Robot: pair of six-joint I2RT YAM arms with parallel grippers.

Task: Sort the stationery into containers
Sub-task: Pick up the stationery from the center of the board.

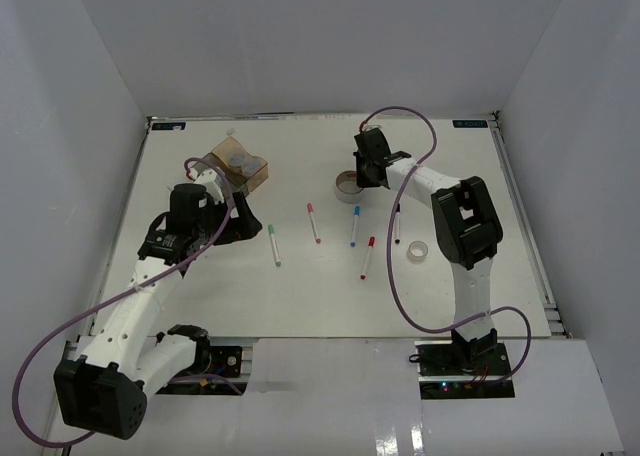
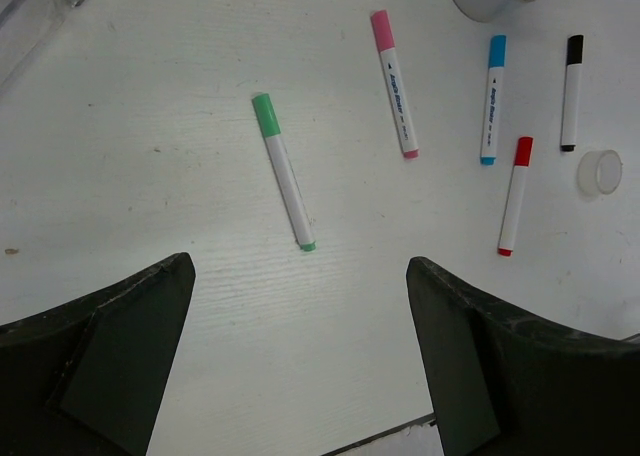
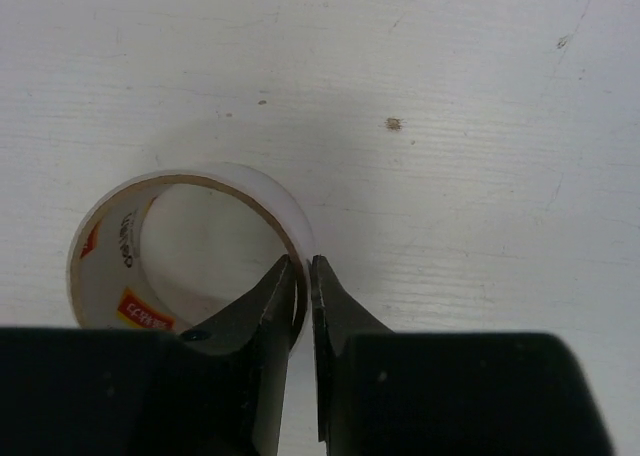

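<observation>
Top external view: right gripper [image 3: 303,266] pinches the tape ring [image 3: 115,251]; left gripper [image 2: 300,264] hangs wide open.
The right gripper's jaws are clamped on the ring's wall, one finger inside and one outside. The ring sits opening-up on the tabletop [image 1: 320,296], far middle, well right of the boxes [image 1: 240,166] at the far left. The left gripper holds nothing and hovers near the boxes, just beside the green marker [image 2: 283,171]. To that marker's right lie the pink marker [image 2: 395,84], blue marker [image 2: 492,98], red marker [image 2: 514,196] and black marker [image 2: 571,91], all apart from one another. A clear roll [image 2: 600,171] rests near the black marker's near end.
</observation>
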